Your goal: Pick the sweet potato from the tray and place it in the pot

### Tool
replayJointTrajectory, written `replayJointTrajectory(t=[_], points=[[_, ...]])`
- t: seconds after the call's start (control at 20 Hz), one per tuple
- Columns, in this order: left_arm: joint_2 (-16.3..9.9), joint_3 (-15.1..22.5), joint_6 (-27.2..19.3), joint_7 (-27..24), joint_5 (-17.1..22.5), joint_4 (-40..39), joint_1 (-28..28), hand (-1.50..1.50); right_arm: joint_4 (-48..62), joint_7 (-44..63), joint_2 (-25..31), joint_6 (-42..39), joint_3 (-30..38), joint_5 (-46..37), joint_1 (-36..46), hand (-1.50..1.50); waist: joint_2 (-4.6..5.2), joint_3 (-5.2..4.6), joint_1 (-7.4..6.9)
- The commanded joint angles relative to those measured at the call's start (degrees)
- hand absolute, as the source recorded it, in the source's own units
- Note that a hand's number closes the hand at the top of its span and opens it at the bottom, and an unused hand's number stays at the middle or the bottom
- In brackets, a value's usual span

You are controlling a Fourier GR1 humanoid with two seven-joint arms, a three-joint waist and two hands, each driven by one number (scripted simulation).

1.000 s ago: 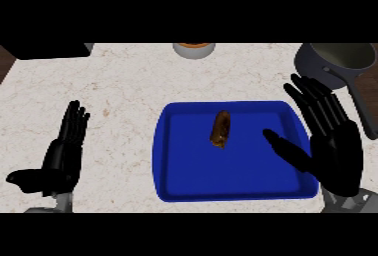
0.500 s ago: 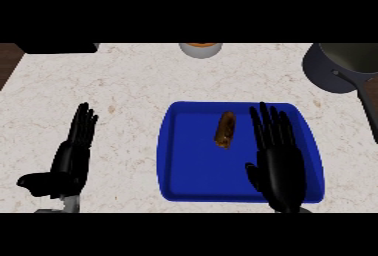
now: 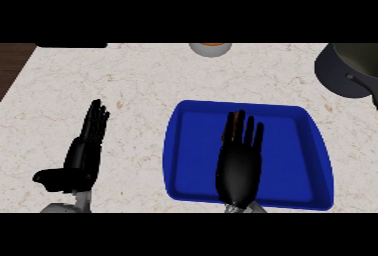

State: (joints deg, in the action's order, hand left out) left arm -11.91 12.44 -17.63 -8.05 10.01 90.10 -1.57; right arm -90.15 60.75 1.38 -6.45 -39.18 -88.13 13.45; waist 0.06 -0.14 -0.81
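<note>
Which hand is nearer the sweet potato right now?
Right. The right hand is over the tray, fingers covering most of the sweet potato; the left hand is above the counter beside the tray.

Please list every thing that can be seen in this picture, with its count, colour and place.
tray: one, blue, on the counter right of centre
sweet potato: one, brown, in the tray, mostly hidden under the right hand's fingers
pot: one, dark grey, far right corner, cut by the edge
cup-like object: one, pale with orange inside, top edge, only partly seen
counter: one, pale speckled stone
left hand: one, black, open, held above the counter at the left
right hand: one, black, open, over the tray
</note>
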Motion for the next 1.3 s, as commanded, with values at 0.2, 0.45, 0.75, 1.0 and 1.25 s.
replayJointTrajectory(t=[0.2, 0.45, 0.75, 1.0, 1.25], points=[[0.65, 1.01, -0.03, -0.63, -1.69, 0.85, 1.73, 0.0, 12.26, 14.72, -1.33, -3.06, -0.19, 8.79, 9.41, -1.5, 0.07, 0.14, -0.54], [0.04, -1.72, 0.51, 1.52, -0.43, 0.33, -1.48, 0.0, 12.94, 16.25, -1.33, -3.85, 0.92, 11.97, 9.86, -1.5, -0.01, 0.14, 0.17], [2.42, -0.16, -0.31, 0.52, -2.46, -1.28, -1.31, 0.0, 21.77, 16.94, -1.33, 3.58, -0.78, 14.83, 13.27, -1.5, 0.12, 0.15, -0.22], [1.37, -1.72, 1.27, 0.18, -2.1, -1.25, -1.47, 0.0, 25.14, 16.79, -1.34, 4.36, -0.32, 15.9, 14.86, -1.5, 0.13, 0.15, -0.24], [2.04, -1.77, 1.59, 0.75, -1.81, 0.27, 0.16, 0.0, 26.7, 11.19, -1.35, 7.75, 3.99, 11.59, 11.49, -1.5, -0.04, 0.15, 0.52]])
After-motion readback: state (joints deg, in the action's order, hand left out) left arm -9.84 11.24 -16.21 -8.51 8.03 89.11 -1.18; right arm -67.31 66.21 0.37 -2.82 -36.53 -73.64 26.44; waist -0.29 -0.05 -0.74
